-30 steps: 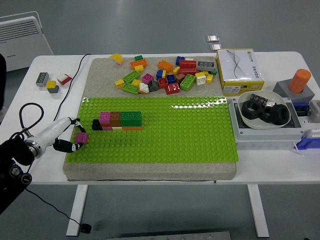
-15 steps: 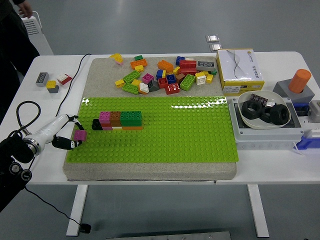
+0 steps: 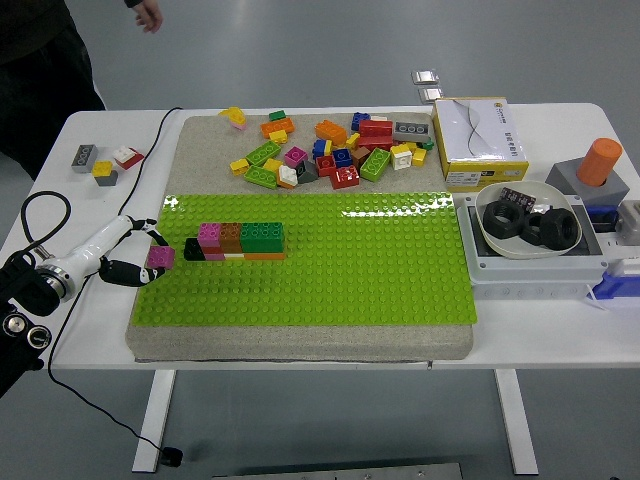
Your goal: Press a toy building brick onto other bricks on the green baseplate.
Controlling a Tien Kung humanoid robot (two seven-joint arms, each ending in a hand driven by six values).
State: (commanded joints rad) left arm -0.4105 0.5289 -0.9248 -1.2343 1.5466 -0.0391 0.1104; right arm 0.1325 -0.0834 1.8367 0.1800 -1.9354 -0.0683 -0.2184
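The left hand [image 3: 128, 262] pinches a small pink brick [image 3: 160, 258] in its fingers at the left edge of the studded green baseplate [image 3: 330, 270], just beside the low stacked row of bricks [image 3: 238, 241] (pink, brown, green on top). Beyond it lies a loose heap of bricks [image 3: 330, 148], with a boxy yellow-and-white carton [image 3: 478, 142] and a bowl of black rings [image 3: 528, 225] on the white surface [image 3: 80, 200] to the right.

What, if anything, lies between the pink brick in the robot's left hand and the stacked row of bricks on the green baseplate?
A black brick: the head view shows it and some bare studs of the green baseplate between the pink brick in the left hand and the brick row.
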